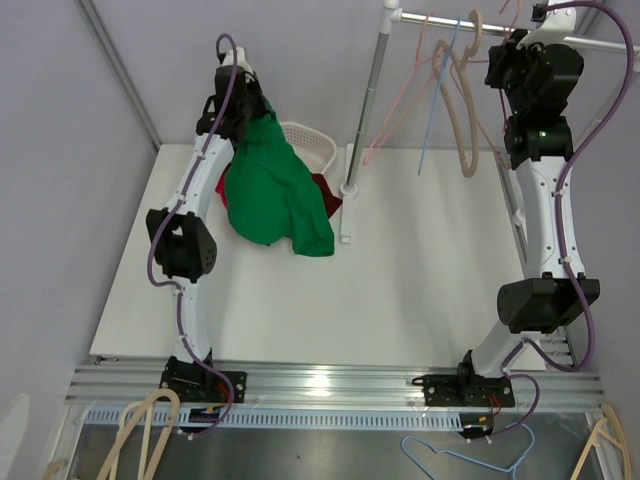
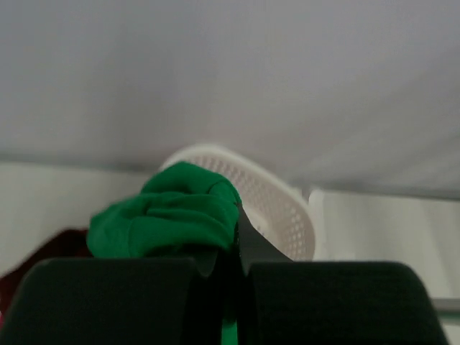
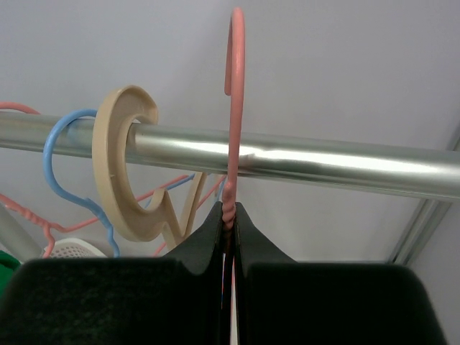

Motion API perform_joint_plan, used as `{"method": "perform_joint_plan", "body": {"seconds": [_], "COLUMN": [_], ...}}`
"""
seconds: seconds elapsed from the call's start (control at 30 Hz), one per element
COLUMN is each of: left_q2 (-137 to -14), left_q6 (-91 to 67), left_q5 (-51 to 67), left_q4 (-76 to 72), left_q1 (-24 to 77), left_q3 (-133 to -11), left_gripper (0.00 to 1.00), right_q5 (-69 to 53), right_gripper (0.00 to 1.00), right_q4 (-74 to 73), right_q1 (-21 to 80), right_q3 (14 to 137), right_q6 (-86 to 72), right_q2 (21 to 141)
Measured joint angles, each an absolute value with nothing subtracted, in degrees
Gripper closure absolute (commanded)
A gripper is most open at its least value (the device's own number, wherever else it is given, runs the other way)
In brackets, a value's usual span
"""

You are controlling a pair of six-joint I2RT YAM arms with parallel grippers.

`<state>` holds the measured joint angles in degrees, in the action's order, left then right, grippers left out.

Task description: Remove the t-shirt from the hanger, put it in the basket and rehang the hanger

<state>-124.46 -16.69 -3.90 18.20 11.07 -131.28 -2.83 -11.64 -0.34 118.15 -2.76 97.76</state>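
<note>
One green t-shirt (image 1: 272, 190) is hanging bunched and crumpled from the left gripper (image 2: 233, 241), whose fingers are pinching the fabric tight. It is off the hanger, over the table (image 1: 420, 290), beside one white basket (image 1: 312, 148). The right gripper (image 3: 228, 218) is clamping the neck of the pink hanger (image 3: 236, 86) at the rail (image 3: 323, 162) — four are hanging there, including a beige hanger (image 3: 118, 180) and a blue hanger (image 3: 54, 154).

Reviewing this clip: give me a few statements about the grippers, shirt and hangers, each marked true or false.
1. The left gripper is shut on the green t-shirt. True.
2. The right gripper is open and holds nothing. False: it is shut on the pink hanger.
3. The t-shirt hangs from a hanger on the rail. False: it hangs from the left gripper, near the white basket.
4. A beige hanger hooks over the rail. True.
</note>
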Motion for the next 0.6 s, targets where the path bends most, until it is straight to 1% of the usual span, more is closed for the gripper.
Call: {"method": "perform_joint_plan", "body": {"seconds": [0.13, 0.27, 0.33, 0.4, 0.43, 0.5, 0.53, 0.57, 0.6], "left_q2": [-126.7, -127.1, -127.0, -126.6, -126.4, -125.9, -125.8, -125.7, -125.7], "left_q6": [-22.3, -25.6, -26.3, -26.9, -27.1, -27.5, -27.6, -27.6, -27.4], "left_q5": [-0.9, 2.0, 3.2, 4.3, 4.8, 5.3, 5.4, 5.7, 5.8], "left_q4": [25.8, 28.7, 28.3, 27.7, 27.5, 27.1, 27.1, 27.1, 27.0], "left_q1": [11.1, 11.1, 11.2, 11.3, 11.3, 11.4, 11.5, 11.5, 11.6], "left_q3": [-128.3, -125.4, -124.1, -122.1, -120.9, -119.1, -118.6, -118.5, -118.5], "left_gripper": [0.99, 0.99, 0.96, 0.90, 0.80, 0.65, 0.60, 0.46, 0.38], "right_q5": [-3.2, -3.5, -3.5, -3.5, -3.5, -3.5, -3.5, -3.5, -3.5], "right_gripper": [1.00, 1.00, 1.00, 1.00, 1.00, 0.99, 0.99, 0.99, 0.98], "right_q4": [-11.1, -10.0, -10.0, -9.9, -9.9, -9.8, -9.7, -9.7, -9.7], "right_q1": [-0.3, -0.3, -0.3, -0.3, -0.3, -0.3, -0.3, -0.3, -0.3], "right_q3": [118.0, 117.0, 116.3, 115.6, 115.0, 114.0, 113.6, 113.3, 113.1], "right_q6": [-2.8, -2.8, -2.9, -2.9, -2.9, -2.9, -3.0, -3.0, -3.0], "right_q2": [97.8, 97.8, 97.8, 97.8, 97.7, 97.7, 97.7, 97.6, 97.6]}}
